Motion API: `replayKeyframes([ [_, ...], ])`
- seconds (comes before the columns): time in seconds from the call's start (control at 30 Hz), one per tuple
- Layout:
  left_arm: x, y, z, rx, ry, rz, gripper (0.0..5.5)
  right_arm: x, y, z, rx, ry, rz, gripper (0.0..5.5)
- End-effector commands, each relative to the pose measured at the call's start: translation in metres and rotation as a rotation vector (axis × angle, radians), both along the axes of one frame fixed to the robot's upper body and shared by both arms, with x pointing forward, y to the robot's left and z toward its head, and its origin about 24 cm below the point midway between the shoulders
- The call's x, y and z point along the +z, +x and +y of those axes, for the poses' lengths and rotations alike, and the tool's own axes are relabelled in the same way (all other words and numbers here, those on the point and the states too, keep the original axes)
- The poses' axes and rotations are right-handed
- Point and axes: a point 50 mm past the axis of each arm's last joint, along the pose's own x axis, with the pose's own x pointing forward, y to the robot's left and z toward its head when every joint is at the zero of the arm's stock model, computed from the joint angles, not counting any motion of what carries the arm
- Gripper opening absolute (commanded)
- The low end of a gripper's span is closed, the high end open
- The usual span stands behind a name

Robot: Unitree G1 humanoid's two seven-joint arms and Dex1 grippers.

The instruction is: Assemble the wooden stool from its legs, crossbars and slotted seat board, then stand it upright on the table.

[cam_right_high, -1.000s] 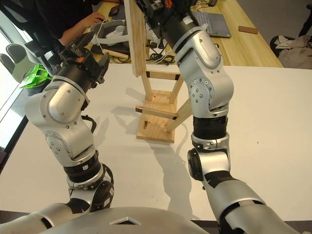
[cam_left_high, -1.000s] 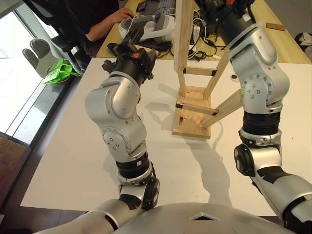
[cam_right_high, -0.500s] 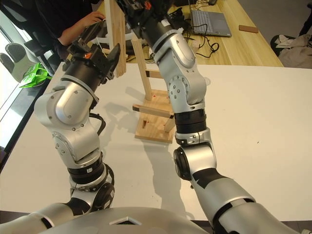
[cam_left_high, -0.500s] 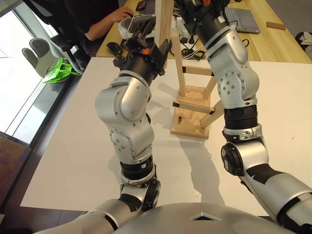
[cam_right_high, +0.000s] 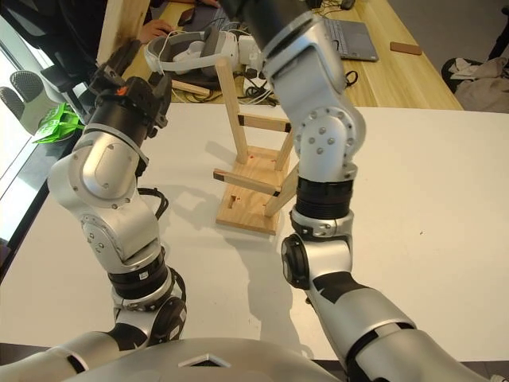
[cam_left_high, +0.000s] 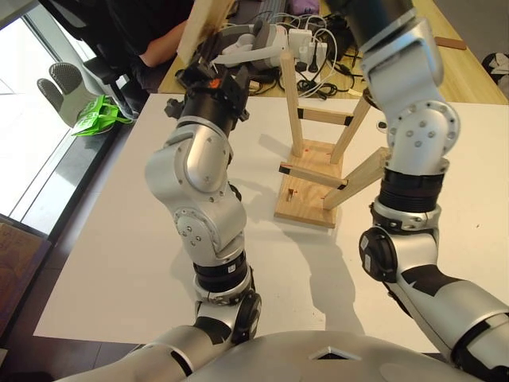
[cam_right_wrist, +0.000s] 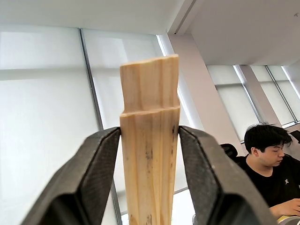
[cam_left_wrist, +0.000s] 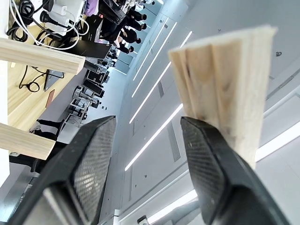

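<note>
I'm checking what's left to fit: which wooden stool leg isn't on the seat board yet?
The pale wooden leg clamped in the right hand, held in the air; the other three legs rise from the slotted wooden seat board.

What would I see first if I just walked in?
The half-built stool, lying seat-down in the middle of the white table with its legs poking up. Up high, the right pincer clamps a loose wooden leg, and the open left pincer is raised beside a wooden end.
</note>
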Motion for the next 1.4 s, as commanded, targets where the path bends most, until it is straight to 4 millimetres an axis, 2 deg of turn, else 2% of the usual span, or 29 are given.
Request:
replayKeyframes([
  [0.03, 0.019, -0.004, -0.014, -0.053, -0.050, -0.073, 2.54, -0.003, -0.006, -0.009, -0.013, -0.038, 0.018, 2.06],
  [0.27, 0.021, 0.001, -0.001, -0.001, -0.020, -0.089, 2.54, -0.017, -0.023, -0.011, 0.053, -0.101, 0.049, 2.06],
  [0.43, 0.027, 0.002, 0.012, 0.050, 0.019, -0.133, 2.54, -0.029, -0.031, -0.021, 0.039, -0.175, 0.098, 2.06],
  [0.57, 0.027, 0.002, 0.010, 0.038, 0.031, -0.141, 2.54, -0.035, -0.036, -0.021, 0.030, -0.194, 0.133, 2.06],
  [0.77, 0.026, 0.003, 0.014, 0.046, 0.045, -0.143, 2.54, -0.042, -0.049, -0.017, 0.108, -0.196, 0.143, 2.06],
  [0.87, 0.024, 0.003, 0.013, 0.043, 0.072, -0.134, 2.54, -0.044, -0.052, -0.020, 0.138, -0.259, 0.107, 2.06],
  [0.97, 0.015, 0.006, 0.010, -0.018, 0.235, -0.099, 2.54, -0.045, -0.053, -0.028, 0.149, -0.398, 0.036, 2.06],
  [1.2, 0.015, -0.010, 0.006, -0.208, 0.403, -0.176, 2.54, -0.050, -0.058, -0.049, 0.198, -0.689, -0.157, 2.06],
  [1.4, 0.009, -0.013, 0.021, -0.187, 0.484, -0.157, 1.67, -0.052, -0.060, -0.062, 0.235, -0.804, -0.235, 2.06],
])
